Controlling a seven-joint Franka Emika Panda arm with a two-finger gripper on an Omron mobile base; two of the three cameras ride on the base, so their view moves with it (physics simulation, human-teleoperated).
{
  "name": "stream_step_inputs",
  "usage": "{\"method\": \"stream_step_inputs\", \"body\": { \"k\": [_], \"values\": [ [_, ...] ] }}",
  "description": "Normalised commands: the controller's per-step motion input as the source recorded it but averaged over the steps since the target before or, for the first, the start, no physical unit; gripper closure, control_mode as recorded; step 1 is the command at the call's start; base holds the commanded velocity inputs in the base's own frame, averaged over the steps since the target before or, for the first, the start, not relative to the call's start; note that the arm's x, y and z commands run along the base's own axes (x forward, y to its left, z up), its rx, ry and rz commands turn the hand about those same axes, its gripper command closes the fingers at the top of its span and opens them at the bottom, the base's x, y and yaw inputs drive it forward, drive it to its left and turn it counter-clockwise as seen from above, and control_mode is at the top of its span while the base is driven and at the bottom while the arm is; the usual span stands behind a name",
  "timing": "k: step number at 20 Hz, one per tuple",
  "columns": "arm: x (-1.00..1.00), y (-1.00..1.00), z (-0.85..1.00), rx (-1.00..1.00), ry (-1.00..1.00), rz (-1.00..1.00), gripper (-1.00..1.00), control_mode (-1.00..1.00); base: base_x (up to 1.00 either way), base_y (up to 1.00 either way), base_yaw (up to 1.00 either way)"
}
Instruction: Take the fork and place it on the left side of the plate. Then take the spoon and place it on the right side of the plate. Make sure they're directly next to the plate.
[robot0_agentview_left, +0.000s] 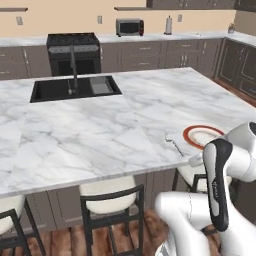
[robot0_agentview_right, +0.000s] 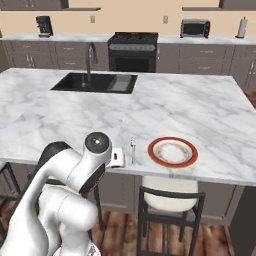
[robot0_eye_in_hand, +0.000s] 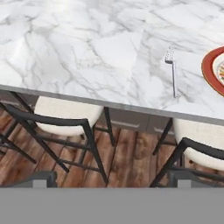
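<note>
The silver fork (robot0_eye_in_hand: 173, 72) lies flat on the marble island, prongs pointing away from the near edge, a short gap left of the plate (robot0_eye_in_hand: 211, 70) with its red-orange rim. Both base views show the fork (robot0_agentview_left: 175, 144) (robot0_agentview_right: 132, 150) beside the plate (robot0_agentview_left: 189, 135) (robot0_agentview_right: 172, 151). My gripper (robot0_eye_in_hand: 113, 179) hangs just outside the island's near edge, left of the fork and a little above counter height. It is open wide with nothing between its fingertips (robot0_eye_in_hand: 43, 178). The spoon is out of view.
Cream-seated stools with dark frames (robot0_eye_in_hand: 65, 114) (robot0_eye_in_hand: 201, 144) stand under the island's near edge, below my hand. A black sink (robot0_agentview_left: 75, 88) with a faucet is set into the far left of the island. A stove (robot0_agentview_left: 73, 50) and a microwave (robot0_agentview_left: 130, 26) line the back wall.
</note>
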Motion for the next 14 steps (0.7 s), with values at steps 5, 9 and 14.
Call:
{"method": "stream_step_inputs", "body": {
  "k": [5, 9, 14],
  "values": [
    [0.00, 0.00, 0.00, 0.00, 0.00, 0.00, -1.00, 1.00, 0.00, -0.89, -0.03],
    [0.00, 0.00, 0.00, 0.00, 0.00, 0.00, -1.00, 1.00, 0.00, -1.00, -0.02],
    [0.00, 0.00, 0.00, 0.00, 0.00, 0.00, -1.00, 1.00, 0.00, -1.00, -0.03]
  ]
}}
